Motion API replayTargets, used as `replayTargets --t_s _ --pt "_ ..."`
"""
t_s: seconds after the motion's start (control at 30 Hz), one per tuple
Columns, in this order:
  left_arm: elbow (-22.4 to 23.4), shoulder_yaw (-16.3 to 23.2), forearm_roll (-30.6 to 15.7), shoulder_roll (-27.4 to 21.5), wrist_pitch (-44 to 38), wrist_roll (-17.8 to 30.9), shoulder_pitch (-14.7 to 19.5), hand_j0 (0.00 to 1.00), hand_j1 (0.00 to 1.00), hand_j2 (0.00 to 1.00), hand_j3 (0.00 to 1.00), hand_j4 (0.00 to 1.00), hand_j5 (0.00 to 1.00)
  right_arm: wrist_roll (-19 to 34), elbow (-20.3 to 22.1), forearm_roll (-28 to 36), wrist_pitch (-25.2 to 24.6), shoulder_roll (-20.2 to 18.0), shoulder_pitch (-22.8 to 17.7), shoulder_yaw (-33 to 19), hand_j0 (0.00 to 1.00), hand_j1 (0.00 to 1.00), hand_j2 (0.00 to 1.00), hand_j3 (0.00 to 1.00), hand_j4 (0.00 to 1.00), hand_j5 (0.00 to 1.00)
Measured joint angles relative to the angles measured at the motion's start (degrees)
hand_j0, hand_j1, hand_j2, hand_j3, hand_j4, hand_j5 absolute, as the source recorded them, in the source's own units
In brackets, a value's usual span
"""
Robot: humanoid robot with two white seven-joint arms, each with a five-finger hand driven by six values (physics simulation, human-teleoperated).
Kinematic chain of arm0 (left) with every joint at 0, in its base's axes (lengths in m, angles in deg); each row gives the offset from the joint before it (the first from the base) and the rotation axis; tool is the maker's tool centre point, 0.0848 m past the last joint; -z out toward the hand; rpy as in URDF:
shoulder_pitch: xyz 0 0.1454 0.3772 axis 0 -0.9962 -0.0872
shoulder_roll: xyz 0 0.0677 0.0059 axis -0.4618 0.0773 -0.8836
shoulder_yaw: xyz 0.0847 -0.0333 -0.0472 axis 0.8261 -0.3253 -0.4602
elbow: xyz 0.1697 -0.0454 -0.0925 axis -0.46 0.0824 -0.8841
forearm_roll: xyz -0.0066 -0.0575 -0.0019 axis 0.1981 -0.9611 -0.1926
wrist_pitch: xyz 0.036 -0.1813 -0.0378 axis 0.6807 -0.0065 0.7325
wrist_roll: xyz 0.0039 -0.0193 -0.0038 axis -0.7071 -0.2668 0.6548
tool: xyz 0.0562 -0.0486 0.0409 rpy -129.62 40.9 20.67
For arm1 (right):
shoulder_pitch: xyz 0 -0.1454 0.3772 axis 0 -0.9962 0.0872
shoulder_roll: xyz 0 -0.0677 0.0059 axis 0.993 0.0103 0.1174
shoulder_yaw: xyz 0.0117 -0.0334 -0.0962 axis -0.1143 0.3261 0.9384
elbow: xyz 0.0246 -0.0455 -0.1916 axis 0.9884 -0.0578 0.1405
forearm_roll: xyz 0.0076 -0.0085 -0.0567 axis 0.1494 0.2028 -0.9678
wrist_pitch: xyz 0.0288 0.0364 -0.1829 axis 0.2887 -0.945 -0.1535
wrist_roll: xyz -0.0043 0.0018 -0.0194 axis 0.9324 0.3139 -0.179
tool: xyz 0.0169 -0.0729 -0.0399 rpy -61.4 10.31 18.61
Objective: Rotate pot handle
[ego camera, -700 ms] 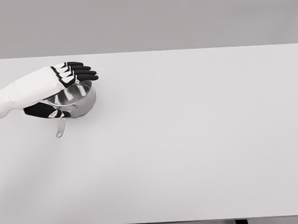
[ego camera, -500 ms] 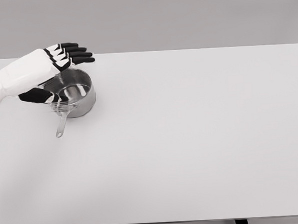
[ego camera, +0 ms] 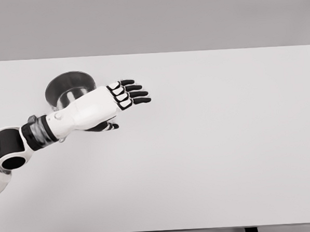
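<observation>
Fingers (ego camera: 135, 94) of the left hand (ego camera: 103, 105) are stretched out flat and a little apart, pointing toward the right edge of the table (ego camera: 213, 144), and they hold nothing. The thumb is tucked under the palm on the near side. The white forearm runs back from the hand to a dark elbow joint and leaves the picture at the left edge. Just behind the hand, toward the far left corner of the table, stands the steel pot (ego camera: 69, 87), its round opening in plain sight and its near wall hidden behind the hand and forearm. I cannot make out the pot's handle from here. Hand and pot overlap in the view; whether they touch I cannot tell.
</observation>
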Motion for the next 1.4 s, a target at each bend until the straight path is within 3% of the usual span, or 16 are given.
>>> replayTargets --t_s 0.37,1.4 --pt "4.06 -0.08 3.51 1.84 0.0 -0.2 -1.84 1.0 1.0 1.0 1.0 1.0 1.0 0.0 0.0 0.02 0.0 0.0 0.0 0.0 1.0 1.0 1.0 1.0 1.0 1.0" --pt "11.45 -5.29 3.72 -0.2 0.0 -0.3 -3.78 1.0 1.0 1.0 1.0 1.0 1.0 0.0 0.0 0.01 0.0 0.0 0.0 0.0 1.0 1.0 1.0 1.0 1.0 1.0"
